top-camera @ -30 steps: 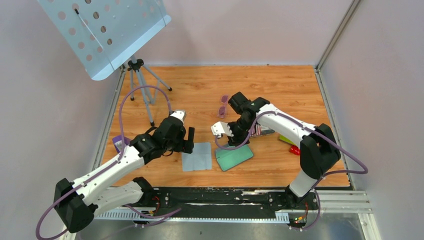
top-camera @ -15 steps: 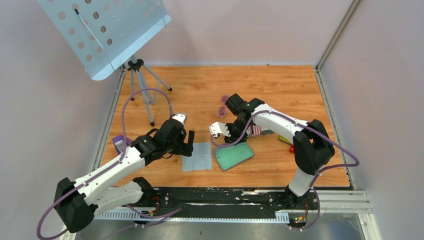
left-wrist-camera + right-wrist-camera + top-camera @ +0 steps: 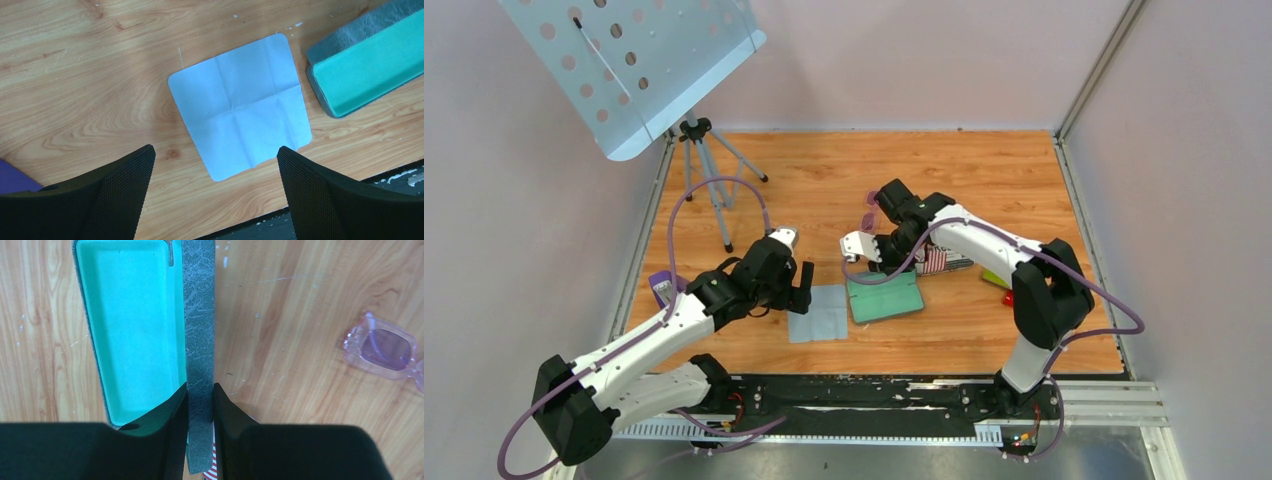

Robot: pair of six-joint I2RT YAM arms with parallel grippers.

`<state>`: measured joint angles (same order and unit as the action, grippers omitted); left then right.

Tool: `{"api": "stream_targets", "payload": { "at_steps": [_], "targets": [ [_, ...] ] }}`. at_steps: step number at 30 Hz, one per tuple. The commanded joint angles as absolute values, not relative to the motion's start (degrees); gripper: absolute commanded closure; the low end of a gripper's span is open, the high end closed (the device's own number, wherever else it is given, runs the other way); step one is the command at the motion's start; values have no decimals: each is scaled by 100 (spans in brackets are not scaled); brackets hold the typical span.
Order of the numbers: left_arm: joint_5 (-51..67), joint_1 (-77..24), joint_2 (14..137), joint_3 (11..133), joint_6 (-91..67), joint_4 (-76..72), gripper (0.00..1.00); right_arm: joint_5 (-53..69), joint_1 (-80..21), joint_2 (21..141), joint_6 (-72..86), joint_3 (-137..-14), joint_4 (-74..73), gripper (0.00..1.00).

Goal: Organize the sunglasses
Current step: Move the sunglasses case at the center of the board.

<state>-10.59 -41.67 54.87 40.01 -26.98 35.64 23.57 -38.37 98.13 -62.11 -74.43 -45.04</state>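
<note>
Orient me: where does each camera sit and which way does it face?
Top external: above, behind the bases, looking down at the table; left arm and right arm show.
Left wrist: faces down on the blue cloth; open left pincer frames it.
Right wrist: faces down; right pincer clamps the grey case, sunglasses at right.
Shared: all three show the grey case.

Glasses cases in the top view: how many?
2. A grey oblong case with teal lining lies open mid-frame, its grey edge pinched by the right gripper. A flag-patterned oblong case sits just right of it, largely under the right arm. Others may be hidden.
</note>
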Motion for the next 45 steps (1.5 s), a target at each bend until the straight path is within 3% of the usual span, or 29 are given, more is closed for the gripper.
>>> {"api": "stream_targets", "payload": {
  "at_steps": [1,16,29,40,45],
  "targets": [
    [-1016,-4140,5514,3900,-2647,3439,4,2190,-3713,9757,-5954,-7712,-4283,76],
    [-1008,-4140,5574,3863,-2629,3416,4,2081,-3435,10422,-5667,-8466,-3710,77],
    [-1036,-4140,5684,3893,-2624,3426,4,1824,-3422,10659,-5942,-8215,-3350,75],
    [-1096,-4140,5713,3973,-2628,3472,4,1828,-3402,10612,-5739,-8242,-3338,57],
    [-1466,-4140,5666,4096,-2899,3784,5,2083,-3409,10056,-5418,-8355,-3498,48]
  ]
}}
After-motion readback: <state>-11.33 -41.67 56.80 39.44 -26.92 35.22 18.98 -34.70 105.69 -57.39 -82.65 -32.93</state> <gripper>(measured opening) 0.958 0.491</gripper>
